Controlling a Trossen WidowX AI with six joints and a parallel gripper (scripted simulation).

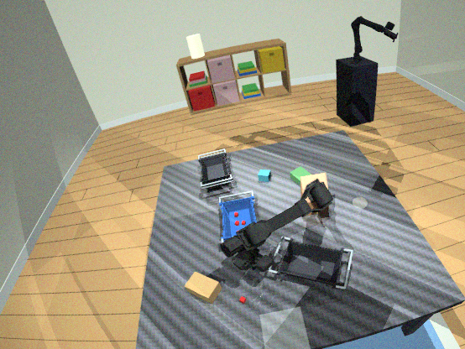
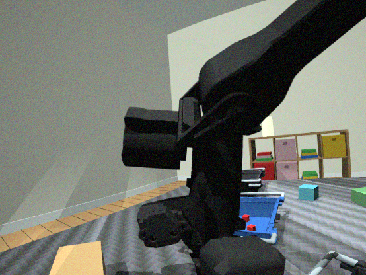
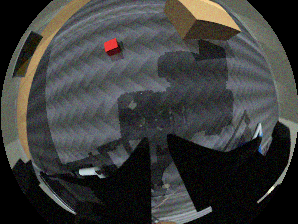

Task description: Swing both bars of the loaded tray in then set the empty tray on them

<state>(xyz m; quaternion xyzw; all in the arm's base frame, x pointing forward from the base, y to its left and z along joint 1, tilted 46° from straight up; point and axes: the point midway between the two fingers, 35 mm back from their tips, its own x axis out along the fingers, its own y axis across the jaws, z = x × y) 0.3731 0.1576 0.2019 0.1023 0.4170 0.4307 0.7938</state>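
The loaded blue tray (image 1: pixel 248 207) (image 2: pixel 257 205) stands left of centre with small red blocks inside. Its far bar (image 1: pixel 237 194) is out past the far end; the near bar (image 2: pixel 273 238) is mostly hidden by the arm, at the near end. An empty black tray (image 1: pixel 312 266) lies to the right, its bars (image 1: pixel 349 268) out at both ends; one bar (image 3: pixel 89 171) shows in the wrist view. My gripper (image 1: pixel 252 263) (image 3: pixel 157 140) points down between the trays' near sides, left of the black tray. Its fingers are slightly apart with nothing between them. Its height is unclear.
A tan block (image 1: pixel 203 287) (image 2: pixel 79 258) (image 3: pixel 200 20) and a loose red cube (image 1: pixel 242 299) (image 3: pixel 111 46) lie at the near left. Other black trayware (image 1: pixel 216 168) stands far left, near a cyan block (image 1: pixel 263 175) (image 2: pixel 308 192) and a green block (image 1: pixel 299 174) (image 2: pixel 359 195).
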